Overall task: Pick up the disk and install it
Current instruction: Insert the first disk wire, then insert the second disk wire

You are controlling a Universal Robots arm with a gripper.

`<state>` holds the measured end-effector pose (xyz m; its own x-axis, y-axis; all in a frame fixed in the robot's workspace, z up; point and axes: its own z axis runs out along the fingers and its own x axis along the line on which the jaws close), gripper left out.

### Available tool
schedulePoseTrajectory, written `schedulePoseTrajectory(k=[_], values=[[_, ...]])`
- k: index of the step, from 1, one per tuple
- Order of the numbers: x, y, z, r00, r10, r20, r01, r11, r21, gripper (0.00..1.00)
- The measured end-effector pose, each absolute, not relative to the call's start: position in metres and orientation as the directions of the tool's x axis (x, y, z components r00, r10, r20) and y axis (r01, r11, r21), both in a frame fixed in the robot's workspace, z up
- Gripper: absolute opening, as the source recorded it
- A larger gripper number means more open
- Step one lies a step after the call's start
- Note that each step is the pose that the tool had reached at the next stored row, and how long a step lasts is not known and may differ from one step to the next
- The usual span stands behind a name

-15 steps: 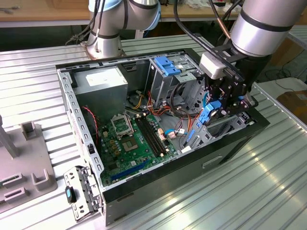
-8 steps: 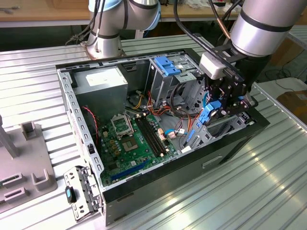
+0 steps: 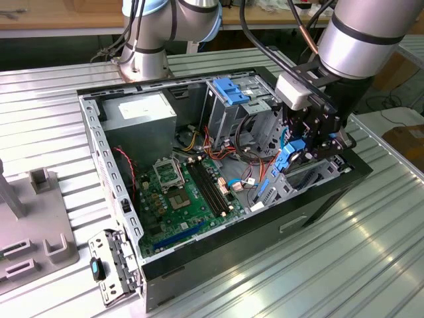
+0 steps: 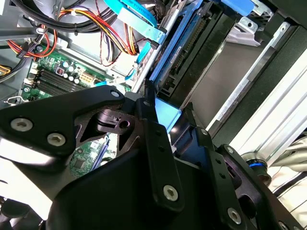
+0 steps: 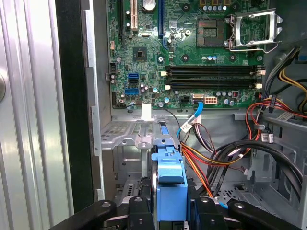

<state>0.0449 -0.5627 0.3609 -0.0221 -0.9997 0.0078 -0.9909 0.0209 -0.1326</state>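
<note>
1. Gripper [image 3: 306, 147] sits low over the open computer case [image 3: 119, 199], at the end of the case on the exterior view's right, with its black fingers [image 4: 154, 139] closed on the disk [image 3: 291, 156].
2. In the exterior view the disk stands on edge between the fingers, its bright blue carrier rail showing just below the white camera block [image 3: 293, 91] on the wrist.
3. It hangs directly over the grey metal drive cage [image 3: 301, 177], at the mouth of the bay; I cannot tell how far in it has gone.
4. In the first wrist view the blue end of the disk [image 5: 171, 184] fills the gap between the two black fingers [image 5: 139, 211], and the metal cage frame [image 5: 127, 136] lies just beyond it.
5. In the second wrist view the disk's [image 4: 192, 57] dark edge and blue rail run alongside a metal wall of the cage, with a thin blue cable [image 4: 134, 17] crossing close by.
6. The green motherboard [image 3: 189, 192] lies flat on the case floor, well clear of the gripper, with bundles of red, yellow and black wires [image 5: 211, 158] between it and the cage.
7. A second blue latch piece [image 3: 232, 89] sits on the upright metal bay at the far end of the case.
8. The case rests on a ribbed metal table [image 3: 371, 258], and the arm's base [image 3: 149, 63] stands behind it.
</note>
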Motion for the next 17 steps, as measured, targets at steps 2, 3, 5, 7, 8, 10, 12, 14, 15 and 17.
schedulePoseTrajectory(k=[2,3,5,7,8,10,12,14,15,17], values=[[0.0449,-0.5627,0.3608,-0.022,-1.000,0.008,-0.991,0.021,-0.133,0.36],[0.0449,-0.5627,0.3608,-0.022,-1.000,0.008,-0.991,0.021,-0.133,0.36],[0.0449,-0.5627,0.3607,-0.022,-1.000,0.008,-0.991,0.021,-0.133,0.36],[0.0449,-0.5627,0.3606,-0.022,-1.000,0.008,-0.991,0.021,-0.133,0.36],[0.0449,-0.5627,0.3605,-0.022,-1.000,0.008,-0.991,0.021,-0.133,0.36],[0.0449,-0.5627,0.3604,-0.022,-1.000,0.008,-0.991,0.021,-0.133,0.44],[0.0449,-0.5627,0.3603,-0.022,-1.000,0.008,-0.991,0.021,-0.133,0.56],[0.0449,-0.5627,0.3602,-0.022,-1.000,0.008,-0.991,0.021,-0.133,0.56],[0.0449,-0.5627,0.3601,-0.022,-1.000,0.008,-0.991,0.021,-0.133,0.62],[0.0507,-0.5627,0.3599,-0.022,-1.000,0.008,-0.991,0.021,-0.131,0.62]])
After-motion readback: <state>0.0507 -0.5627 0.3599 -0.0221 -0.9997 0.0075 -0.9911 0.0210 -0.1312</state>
